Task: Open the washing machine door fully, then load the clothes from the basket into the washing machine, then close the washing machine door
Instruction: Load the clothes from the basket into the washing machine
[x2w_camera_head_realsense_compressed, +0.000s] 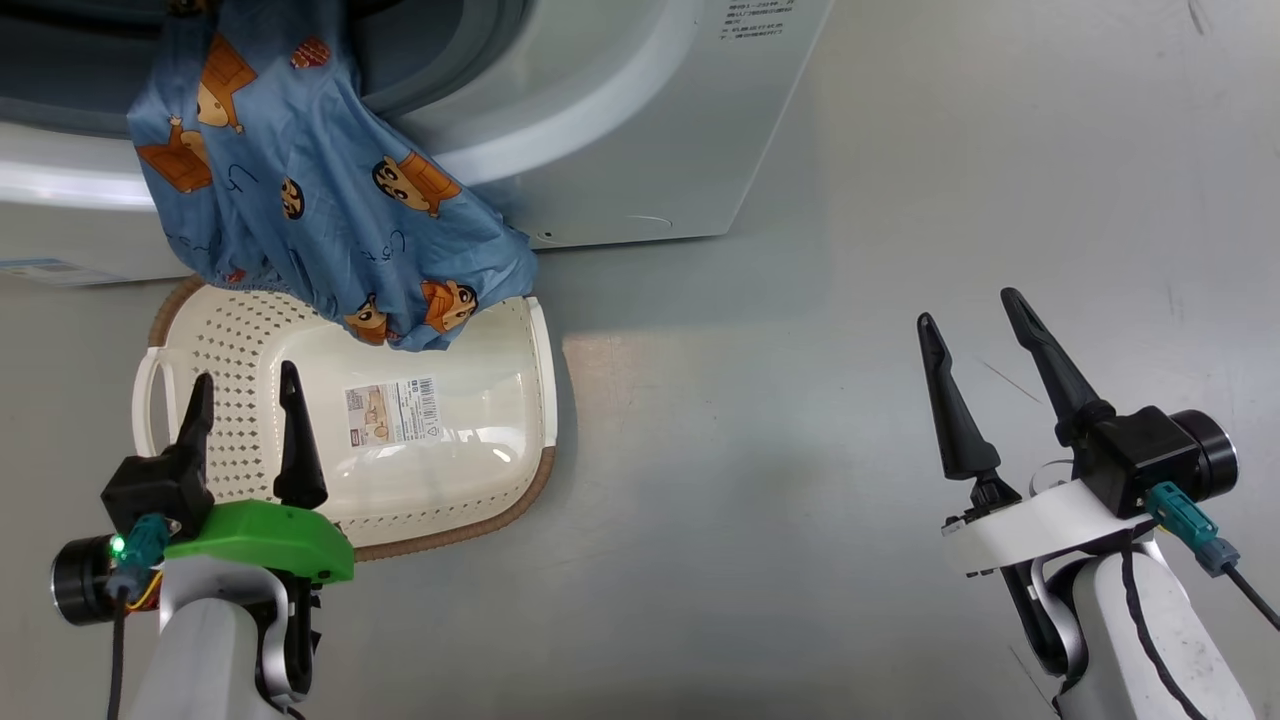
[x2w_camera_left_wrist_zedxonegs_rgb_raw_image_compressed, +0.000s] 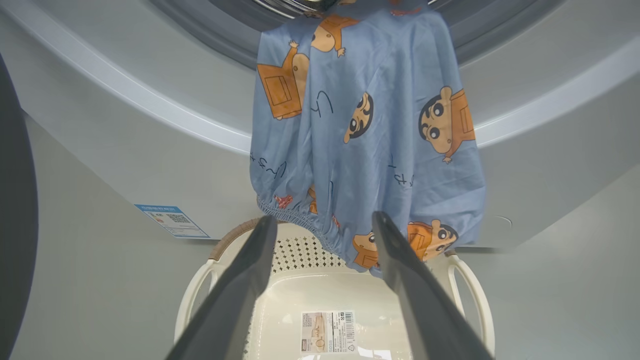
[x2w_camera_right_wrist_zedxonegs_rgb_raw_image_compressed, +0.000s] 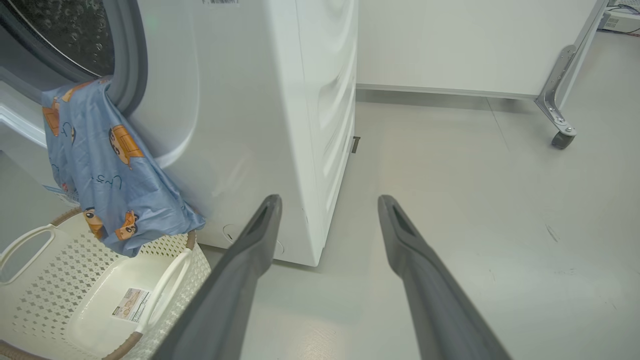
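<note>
— Grey glossy floor (x2w_camera_head_realsense_compressed: 800, 450) in front of the robot. Left gripper (x2w_camera_head_realsense_compressed: 247, 372)?
— Spread wide, holding nothing, poised above the near side of the basket (x2w_camera_head_realsense_compressed: 230, 340).
— And the right gripper (x2w_camera_head_realsense_compressed: 967, 306)?
— Likewise spread, likewise unladen, over floor well apart from the basket.
— Inside the basket?
— Label sticker (x2w_camera_head_realsense_compressed: 392, 410) on its bottom, with the hem of the clothes (x2w_camera_head_realsense_compressed: 300, 180) hanging over the far rim.
— Rest of the clothes?
— Draped out of the mouth of the washing machine (x2w_camera_head_realsense_compressed: 650, 150) and down its white front. Blue cloth with orange cartoon figures, top end lost past the grey gasket (x2w_camera_right_wrist_zedxonegs_rgb_raw_image_compressed: 131, 60).
</note>
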